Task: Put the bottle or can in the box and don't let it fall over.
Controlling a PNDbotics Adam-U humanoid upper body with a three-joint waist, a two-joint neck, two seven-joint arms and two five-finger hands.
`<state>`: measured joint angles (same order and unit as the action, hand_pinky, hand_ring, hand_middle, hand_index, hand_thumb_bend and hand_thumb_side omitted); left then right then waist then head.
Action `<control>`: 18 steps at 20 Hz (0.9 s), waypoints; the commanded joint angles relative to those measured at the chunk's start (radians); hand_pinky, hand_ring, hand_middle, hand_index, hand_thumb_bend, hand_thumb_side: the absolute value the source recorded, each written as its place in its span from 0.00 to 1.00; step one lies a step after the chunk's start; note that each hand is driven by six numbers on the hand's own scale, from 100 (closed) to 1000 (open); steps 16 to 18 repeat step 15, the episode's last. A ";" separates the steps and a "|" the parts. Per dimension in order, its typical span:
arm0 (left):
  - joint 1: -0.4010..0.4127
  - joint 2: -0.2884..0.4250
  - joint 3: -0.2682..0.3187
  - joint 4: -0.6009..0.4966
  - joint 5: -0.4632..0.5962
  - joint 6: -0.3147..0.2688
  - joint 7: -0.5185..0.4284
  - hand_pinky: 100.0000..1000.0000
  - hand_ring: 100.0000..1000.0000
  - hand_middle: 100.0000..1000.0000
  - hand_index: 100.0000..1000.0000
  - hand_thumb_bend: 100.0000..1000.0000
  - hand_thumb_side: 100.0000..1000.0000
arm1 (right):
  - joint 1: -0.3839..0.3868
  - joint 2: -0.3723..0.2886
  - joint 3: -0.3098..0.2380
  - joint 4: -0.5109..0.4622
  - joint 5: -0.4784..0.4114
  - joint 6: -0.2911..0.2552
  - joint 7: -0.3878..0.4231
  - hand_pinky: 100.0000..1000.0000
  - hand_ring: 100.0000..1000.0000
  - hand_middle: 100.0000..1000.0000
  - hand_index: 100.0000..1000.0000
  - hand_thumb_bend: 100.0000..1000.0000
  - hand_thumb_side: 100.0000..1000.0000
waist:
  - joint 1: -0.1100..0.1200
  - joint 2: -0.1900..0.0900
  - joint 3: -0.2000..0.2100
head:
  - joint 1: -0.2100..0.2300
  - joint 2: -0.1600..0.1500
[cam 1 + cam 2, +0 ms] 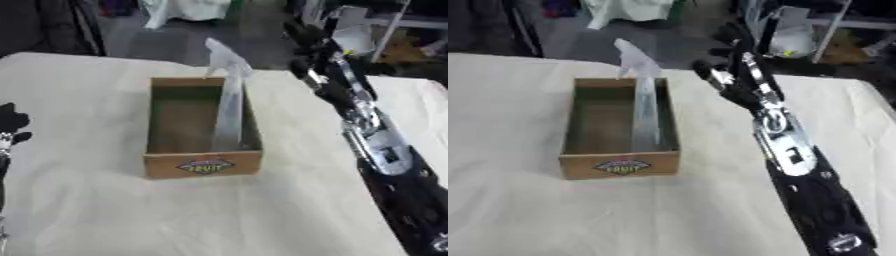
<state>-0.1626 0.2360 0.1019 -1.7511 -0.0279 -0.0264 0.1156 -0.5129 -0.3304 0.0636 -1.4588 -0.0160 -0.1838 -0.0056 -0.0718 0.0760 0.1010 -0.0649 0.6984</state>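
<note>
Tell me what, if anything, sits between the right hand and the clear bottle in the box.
Nothing visible does. The clear bottle already stands upright inside the cardboard box, against its right wall. The right hand is beyond the box's right side, apart from the bottle, with only bare tablecloth and the box wall between them.

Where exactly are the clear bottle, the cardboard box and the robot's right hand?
bottle point(646, 120), right eye view, middle of its clear body.
box point(203, 165), left eye view, front wall by the label.
right hand point(732, 82), right eye view, on the palm, clear of the bottle.
</note>
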 commanded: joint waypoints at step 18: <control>-0.002 0.014 0.009 -0.014 -0.005 -0.002 0.004 0.72 0.75 0.61 0.80 0.45 0.72 | 0.324 -0.027 -0.160 -0.247 -0.077 0.012 -0.143 0.62 0.77 0.84 1.00 0.60 0.60 | 0.023 0.004 -0.034 | 0.038 0.035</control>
